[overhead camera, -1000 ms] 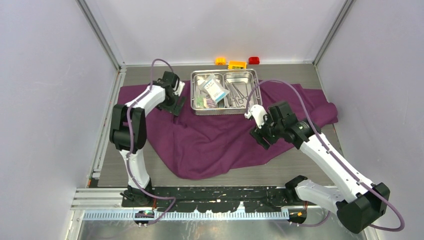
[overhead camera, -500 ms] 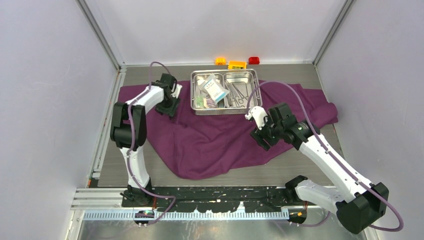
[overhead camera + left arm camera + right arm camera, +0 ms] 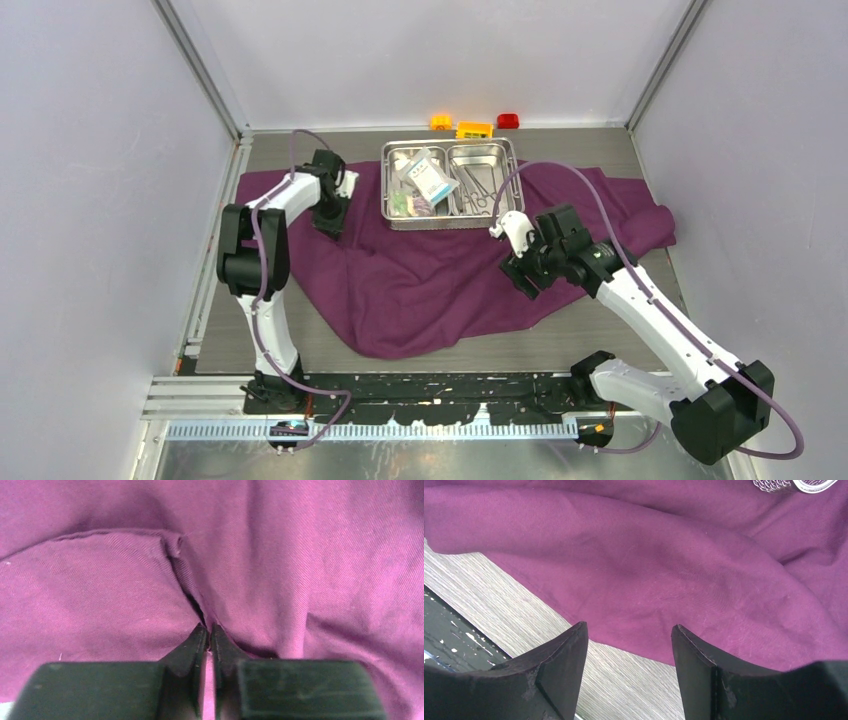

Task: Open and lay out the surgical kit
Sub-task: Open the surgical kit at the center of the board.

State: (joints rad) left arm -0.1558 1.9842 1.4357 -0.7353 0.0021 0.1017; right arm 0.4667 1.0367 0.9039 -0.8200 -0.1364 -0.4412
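Purple cloth (image 3: 430, 270) is spread, crumpled, across the centre of the table (image 3: 560, 340). The steel tray (image 3: 440, 226) is seated on its upper edge, with packets (image 3: 425, 178) in the left compartment and instruments (image 3: 478, 190) in the right. Left gripper (image 3: 209, 630), at the cloth's upper left, is closed to a slit, with a cloth fold pinched at its tips. Right gripper (image 3: 630, 630) is held wide apart over the cloth's lower right edge, nothing gripped.
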